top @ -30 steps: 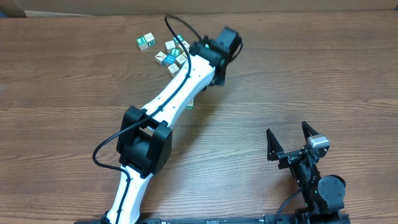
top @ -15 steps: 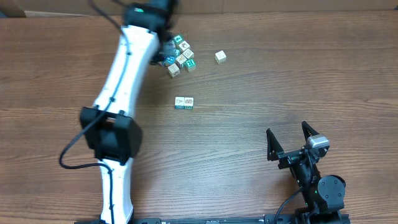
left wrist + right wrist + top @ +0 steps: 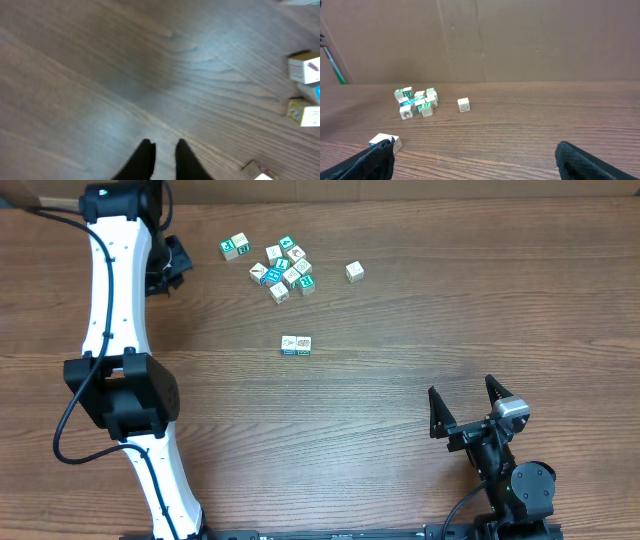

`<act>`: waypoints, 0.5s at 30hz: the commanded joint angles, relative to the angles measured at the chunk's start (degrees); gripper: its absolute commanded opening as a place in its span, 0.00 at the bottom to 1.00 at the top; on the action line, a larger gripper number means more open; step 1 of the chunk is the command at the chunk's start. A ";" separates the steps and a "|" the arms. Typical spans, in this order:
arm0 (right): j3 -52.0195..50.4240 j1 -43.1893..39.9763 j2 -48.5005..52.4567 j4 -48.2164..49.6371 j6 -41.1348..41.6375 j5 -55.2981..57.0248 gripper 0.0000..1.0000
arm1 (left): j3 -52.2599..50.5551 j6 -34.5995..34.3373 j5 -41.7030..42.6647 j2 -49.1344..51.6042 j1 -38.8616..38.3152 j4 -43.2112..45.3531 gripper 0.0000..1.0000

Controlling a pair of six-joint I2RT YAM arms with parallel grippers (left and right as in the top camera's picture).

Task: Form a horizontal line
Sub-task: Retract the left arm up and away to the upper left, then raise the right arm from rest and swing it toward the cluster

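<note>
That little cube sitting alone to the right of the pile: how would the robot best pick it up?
Probably from straight above, closing on two opposite flat sides of the lone cube. It rests flat on the table, clear of the cube pile, so there is room on every side.

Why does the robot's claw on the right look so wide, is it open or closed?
Open. The right gripper has its two black fingers spread far apart with nothing between them, resting away from the cubes.

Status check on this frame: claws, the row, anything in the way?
Left claw nearly shut, empty, far left. Right claw open, parked. Row holds two cubes, touching. Loose cubes bunched beyond; one stray cube. Nothing blocking.
</note>
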 commanded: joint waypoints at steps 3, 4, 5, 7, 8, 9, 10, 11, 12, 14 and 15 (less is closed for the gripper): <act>-0.59 -0.26 -0.68 0.04 -0.24 2.43 1.00 | 0.20 -0.72 0.87 -0.04 0.46 -2.19 0.36; -0.59 -0.26 -0.68 0.02 -0.24 2.43 1.00 | 0.20 -0.74 0.87 -0.04 0.46 -2.43 0.43; -0.59 -0.26 -0.68 0.02 -0.24 2.43 1.00 | 0.20 -0.74 0.90 -0.04 0.44 -2.56 0.55; -0.59 -0.26 -0.68 0.07 -0.24 2.43 1.00 | 0.20 -0.76 0.96 -0.04 0.42 -2.49 1.00; -0.59 -0.26 -0.68 0.11 -0.15 2.27 1.00 | 0.20 -0.79 1.42 -0.04 0.42 -2.47 1.00; -0.59 -0.26 -0.68 0.17 0.17 1.70 1.00 | 0.20 -0.76 1.92 -0.04 0.42 -2.32 1.00; -0.59 -0.26 -0.68 0.20 0.20 1.73 1.00 | 0.20 -0.76 1.99 -0.04 0.42 -2.23 1.00; -0.59 -0.26 -0.68 0.17 0.20 1.64 1.00 | 0.20 -0.76 1.97 -0.04 0.42 -2.16 0.99; -0.59 -0.26 -0.68 0.20 0.20 1.38 1.00 | 0.20 -0.74 1.97 -0.04 0.42 -2.16 1.00; -0.59 -0.26 -0.68 0.20 0.20 1.38 1.00 | 0.20 -0.76 1.99 -0.04 0.42 -2.16 1.00; -0.59 -0.26 -0.68 0.37 0.20 1.36 1.00 | 0.20 -0.76 1.97 -0.04 0.42 -2.16 1.00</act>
